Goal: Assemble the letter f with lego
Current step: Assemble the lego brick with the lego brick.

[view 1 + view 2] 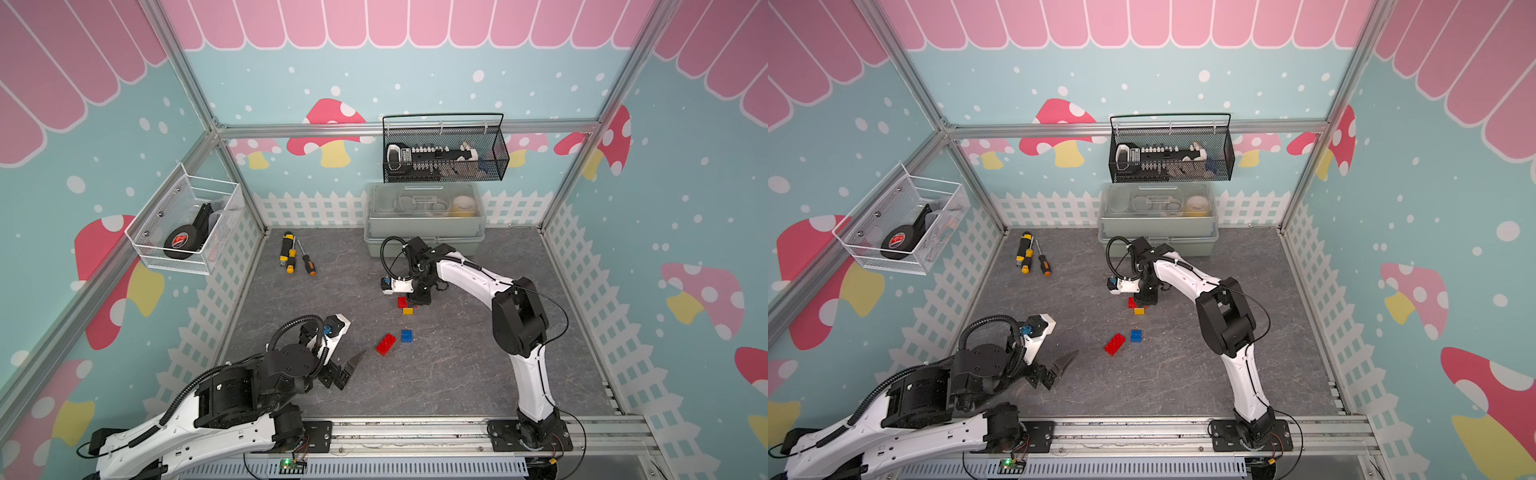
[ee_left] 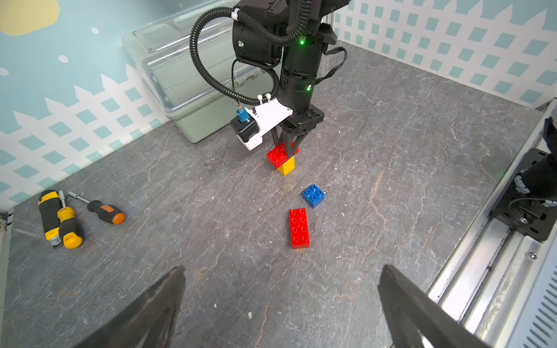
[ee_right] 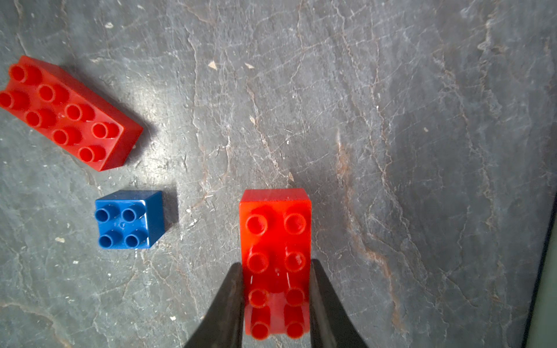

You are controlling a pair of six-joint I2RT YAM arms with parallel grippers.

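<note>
Left gripper (image 2: 283,269): jaws spread wide with nothing between them; its own wrist view shows only the two dark tips.
Loose red brick (image 1: 386,344): flat on the table (image 1: 457,374), studs up, untouched; cut off at the edge of the right wrist view.
Blue brick (image 1: 407,336): just beside it, not touching, studs up.
Right gripper (image 2: 287,149): pointing straight down, pinching the gripped red brick (image 3: 275,229) by its long sides.
Gripped red brick: lies across the yellow brick (image 2: 286,168), one end overhanging; the clamped end is blurred.
Yellow brick: on the table underneath, top covered; cannot tell whether the studs are seated.
Screwdrivers (image 1: 296,257): far left, close together.
Storage box (image 1: 424,224): by the back wall, its lower front partly behind the right wrist.
</note>
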